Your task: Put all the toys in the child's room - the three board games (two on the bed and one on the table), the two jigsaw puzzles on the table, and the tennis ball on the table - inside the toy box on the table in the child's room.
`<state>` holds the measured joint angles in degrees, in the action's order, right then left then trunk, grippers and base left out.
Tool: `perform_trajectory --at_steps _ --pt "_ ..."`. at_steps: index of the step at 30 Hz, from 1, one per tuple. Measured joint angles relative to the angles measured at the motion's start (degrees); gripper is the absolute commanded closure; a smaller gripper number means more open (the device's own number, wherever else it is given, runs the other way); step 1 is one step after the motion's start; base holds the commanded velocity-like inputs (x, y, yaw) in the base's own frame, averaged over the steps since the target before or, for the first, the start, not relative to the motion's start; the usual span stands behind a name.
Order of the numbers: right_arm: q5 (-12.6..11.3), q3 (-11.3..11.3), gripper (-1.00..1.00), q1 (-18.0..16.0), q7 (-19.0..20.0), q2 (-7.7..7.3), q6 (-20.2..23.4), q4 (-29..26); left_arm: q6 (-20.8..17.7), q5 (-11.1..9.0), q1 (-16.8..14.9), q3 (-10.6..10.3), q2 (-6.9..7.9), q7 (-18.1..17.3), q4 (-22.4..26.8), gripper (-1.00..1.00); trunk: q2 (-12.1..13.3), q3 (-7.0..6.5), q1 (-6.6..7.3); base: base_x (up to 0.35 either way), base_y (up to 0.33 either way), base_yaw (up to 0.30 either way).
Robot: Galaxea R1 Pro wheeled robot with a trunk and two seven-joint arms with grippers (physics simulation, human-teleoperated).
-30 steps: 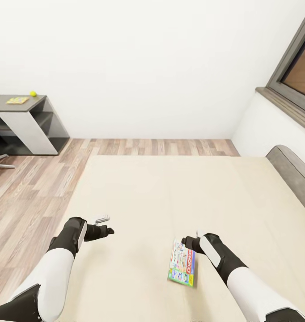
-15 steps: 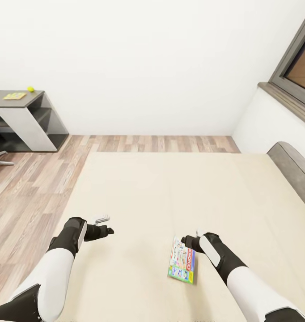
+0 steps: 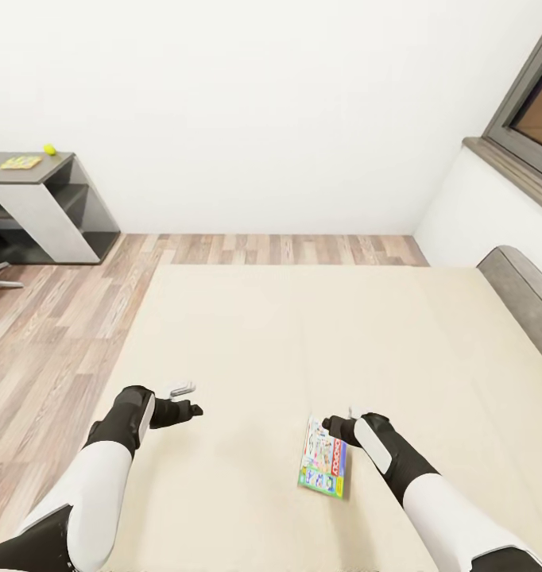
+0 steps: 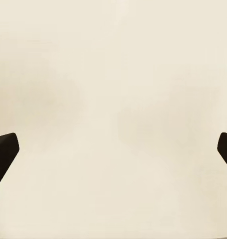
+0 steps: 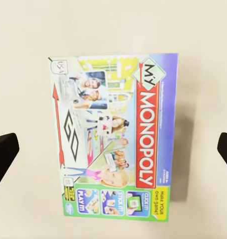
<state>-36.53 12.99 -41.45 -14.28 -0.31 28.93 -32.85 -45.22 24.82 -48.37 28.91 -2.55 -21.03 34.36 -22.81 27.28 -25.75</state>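
The job looked barely begun, as far as these views could tell. One board game, the Monopoly box (image 3: 324,467), lay flat on the beige bed (image 3: 303,334) at about five o'clock in the head view, not yet picked up. On the dark low table (image 3: 32,163) far off at ten o'clock sat a tennis ball (image 3: 49,148) and a flat yellowish toy (image 3: 20,162), too small to name, both still to be carried. The toy box and the other games lay outside the frames, so nothing could be counted as packed.

The right gripper (image 3: 340,427) sat just beside the far end of the box, its fingers spread wide and empty. The left gripper (image 3: 185,401) hung over bare mattress at about seven o'clock, likewise wide and holding nothing.

The right wrist view gave what the head view could not: the Monopoly box (image 5: 115,137) face up, its lettering plain, lying between the two dark fingertips (image 5: 3,149) and clear of both. The left wrist view showed plain mattress (image 4: 113,99) between its fingertips (image 4: 3,149). The head view alone showed the floor (image 3: 56,318), the table and the window (image 3: 529,103).
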Motion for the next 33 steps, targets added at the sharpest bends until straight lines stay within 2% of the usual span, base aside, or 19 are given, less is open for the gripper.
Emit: perform_trajectory --at_steps 33 --pt "0.0 0.01 -1.0 0.0 0.0 0.0 -0.12 -0.01 1.29 0.07 0.0 -0.02 -0.24 0.07 -0.01 -1.0 0.0 3.13 0.0 0.0 0.0 0.0"
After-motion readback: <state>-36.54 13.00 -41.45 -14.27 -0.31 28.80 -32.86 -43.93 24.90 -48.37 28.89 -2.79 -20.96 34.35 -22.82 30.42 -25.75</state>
